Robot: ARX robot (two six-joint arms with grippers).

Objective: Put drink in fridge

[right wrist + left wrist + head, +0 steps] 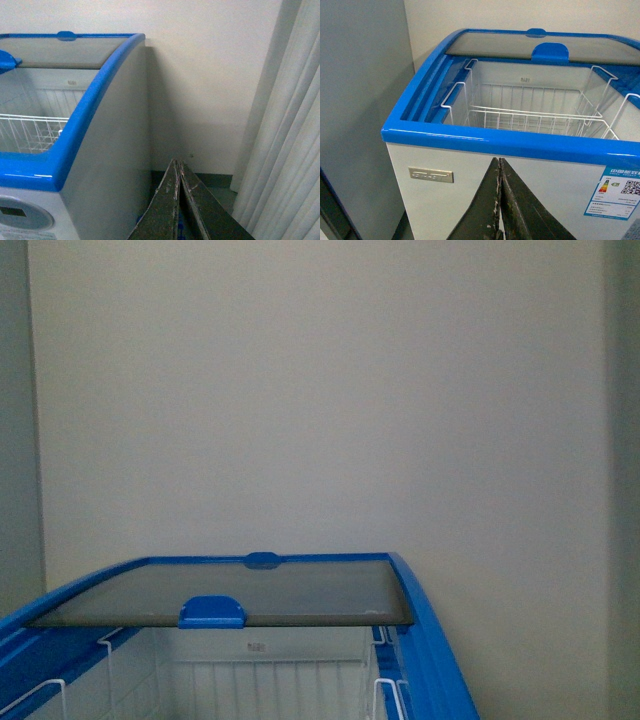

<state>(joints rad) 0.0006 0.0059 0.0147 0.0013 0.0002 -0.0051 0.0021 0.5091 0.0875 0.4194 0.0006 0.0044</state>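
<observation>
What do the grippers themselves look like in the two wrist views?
The left gripper and the right gripper look alike: two dark, flat, wedge-shaped fingers tapering to a narrow point, with pale scuffs and chipping along their inner edges. No cables, markings or arm links show. The front view shows neither arm.

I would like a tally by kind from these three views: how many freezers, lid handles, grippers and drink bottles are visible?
White chest freezer with blue rim: 1
Blue plastic lid handles: 2
Dark robot grippers: 2, the left gripper and the right gripper, both shut and empty
Orange drink bottles: 0 in view
Total: 5
</observation>
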